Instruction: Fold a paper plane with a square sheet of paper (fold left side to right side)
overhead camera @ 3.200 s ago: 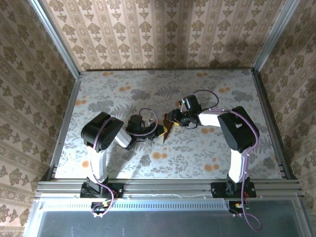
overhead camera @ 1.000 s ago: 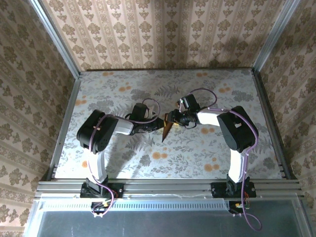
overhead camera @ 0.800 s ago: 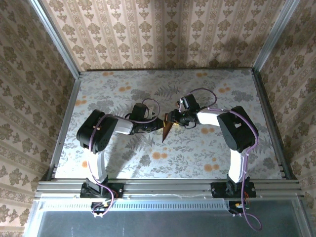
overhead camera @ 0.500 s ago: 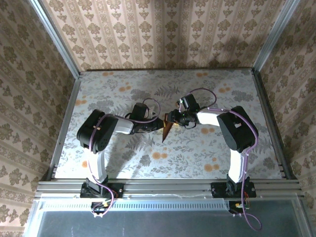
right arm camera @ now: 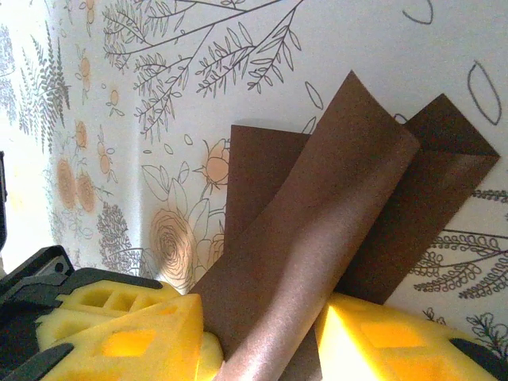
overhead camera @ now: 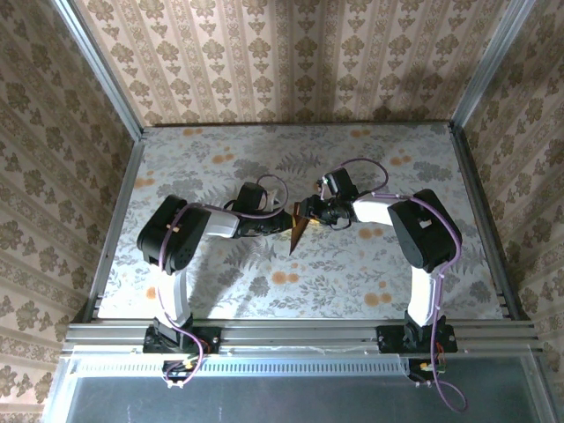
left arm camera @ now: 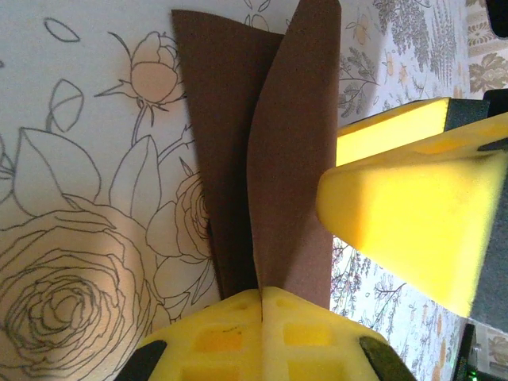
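Centrally on the floral-printed table point(overhead camera: 370, 159) sits the thin, matte, dark reddish-brown square sheet of paper point(overhead camera: 297, 231), bent into long flaps. The left hand point(left arm camera: 262, 295) is pinched together on one end. The right hand point(right arm camera: 262, 321) has its yellow foam fingers point(right arm camera: 381, 349) apart, astride a raised flap.

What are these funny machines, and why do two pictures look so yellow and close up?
Those are two robot arms, the left arm and the right arm, bolted to a table with a flowery cover. One camera looks down from above. A small camera on each wrist gives the close-ups; the yellow blocks are the jaws. Between the arms is brown paper, partly folded. The left jaws are shut on it. The right jaws sit either side of a raised flap; I can't tell if they squeeze.
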{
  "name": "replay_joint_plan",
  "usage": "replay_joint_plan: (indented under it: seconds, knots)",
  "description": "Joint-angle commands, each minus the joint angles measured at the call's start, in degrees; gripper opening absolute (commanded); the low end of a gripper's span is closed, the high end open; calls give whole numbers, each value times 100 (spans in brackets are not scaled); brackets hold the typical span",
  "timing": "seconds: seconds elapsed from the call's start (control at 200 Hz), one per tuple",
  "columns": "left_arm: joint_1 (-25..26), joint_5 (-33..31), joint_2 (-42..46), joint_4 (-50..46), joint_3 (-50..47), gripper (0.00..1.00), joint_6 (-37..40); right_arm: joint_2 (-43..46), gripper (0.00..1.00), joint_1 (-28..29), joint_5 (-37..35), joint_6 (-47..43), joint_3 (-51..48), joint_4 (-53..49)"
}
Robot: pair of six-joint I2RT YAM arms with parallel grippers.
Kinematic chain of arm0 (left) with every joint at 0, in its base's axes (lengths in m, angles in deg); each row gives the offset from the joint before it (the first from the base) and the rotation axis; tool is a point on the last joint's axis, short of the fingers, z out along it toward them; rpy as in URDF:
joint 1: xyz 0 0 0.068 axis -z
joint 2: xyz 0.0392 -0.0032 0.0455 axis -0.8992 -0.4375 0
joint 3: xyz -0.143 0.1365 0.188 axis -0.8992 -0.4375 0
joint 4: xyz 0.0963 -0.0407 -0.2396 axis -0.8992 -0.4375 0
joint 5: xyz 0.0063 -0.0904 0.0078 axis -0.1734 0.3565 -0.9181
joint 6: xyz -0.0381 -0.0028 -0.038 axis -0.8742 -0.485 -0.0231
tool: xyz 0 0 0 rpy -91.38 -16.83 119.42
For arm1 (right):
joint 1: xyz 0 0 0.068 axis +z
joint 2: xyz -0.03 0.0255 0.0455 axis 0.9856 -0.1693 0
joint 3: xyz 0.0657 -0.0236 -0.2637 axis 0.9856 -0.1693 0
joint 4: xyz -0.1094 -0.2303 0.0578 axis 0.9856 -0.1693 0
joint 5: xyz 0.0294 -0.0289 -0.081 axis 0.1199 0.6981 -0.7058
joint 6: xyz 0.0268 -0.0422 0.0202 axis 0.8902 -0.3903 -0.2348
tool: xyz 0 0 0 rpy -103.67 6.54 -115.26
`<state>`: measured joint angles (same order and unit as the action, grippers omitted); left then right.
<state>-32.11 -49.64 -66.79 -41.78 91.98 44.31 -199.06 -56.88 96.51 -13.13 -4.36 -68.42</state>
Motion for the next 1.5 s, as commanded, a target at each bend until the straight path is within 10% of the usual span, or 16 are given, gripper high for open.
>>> replay_joint_plan:
  seconds: [0.0, 1.495]
  knots:
    - [40, -813, -483, -656, -20, 0, 341, 117, 44, -60, -3, 132, -199, -293]
    - [373, -1135, 505, -559, 0, 0, 868, -181, 38, -86, -104, -175, -13, -702]
